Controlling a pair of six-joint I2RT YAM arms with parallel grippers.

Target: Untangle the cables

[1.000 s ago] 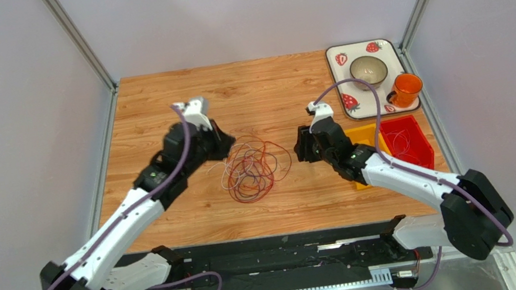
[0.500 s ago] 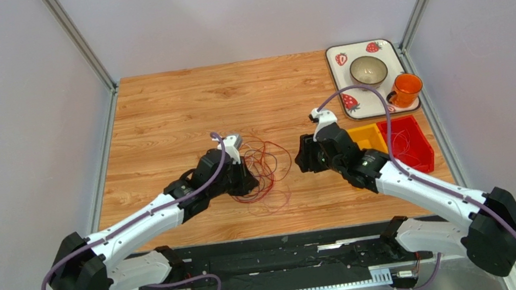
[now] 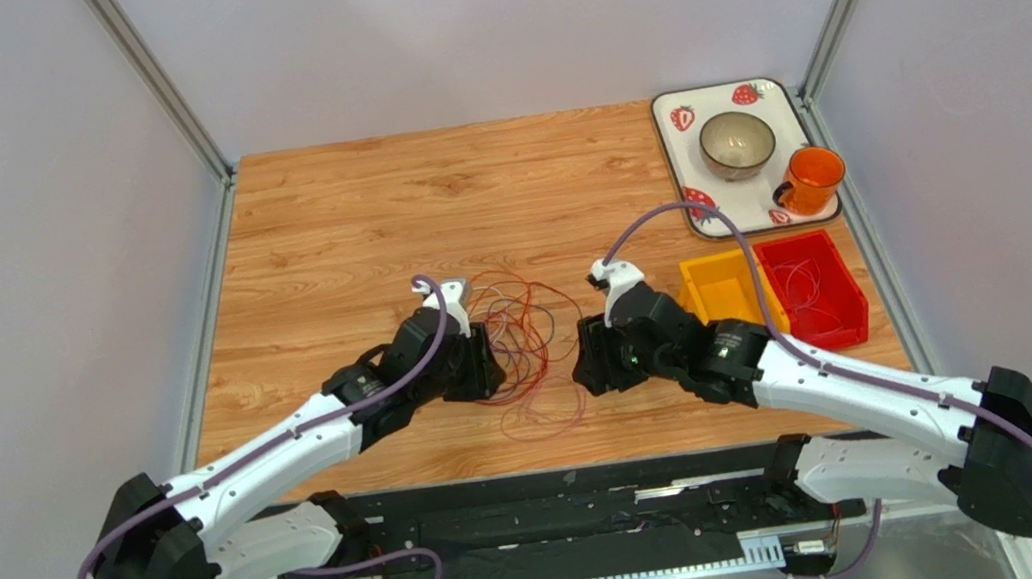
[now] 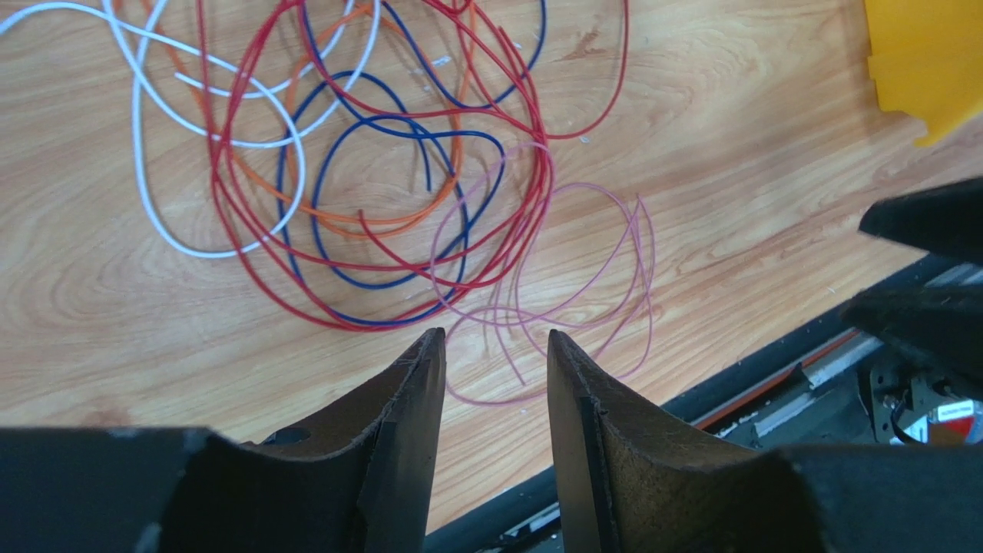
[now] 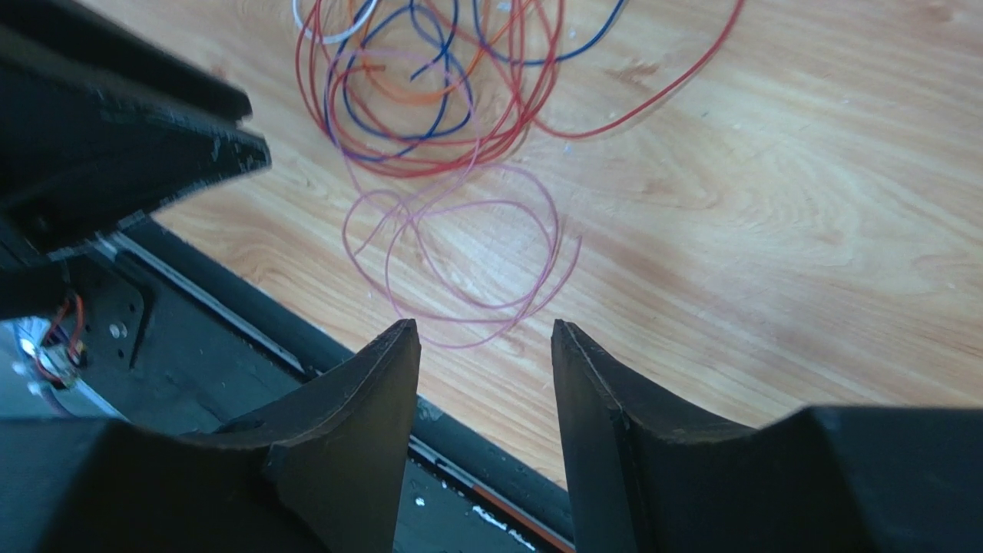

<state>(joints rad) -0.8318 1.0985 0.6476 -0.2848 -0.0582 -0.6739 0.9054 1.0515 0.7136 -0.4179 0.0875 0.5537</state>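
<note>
the cables lie tangled on the table between the arms. the left gripper and right gripper stand part-open, holding nothing. best to pinch only the near pink loop, then draw it slowly clear.

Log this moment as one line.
left pincer: open, empty | right pincer: open, empty | cables: tangled on table, between both pincers | task: not done
</note>
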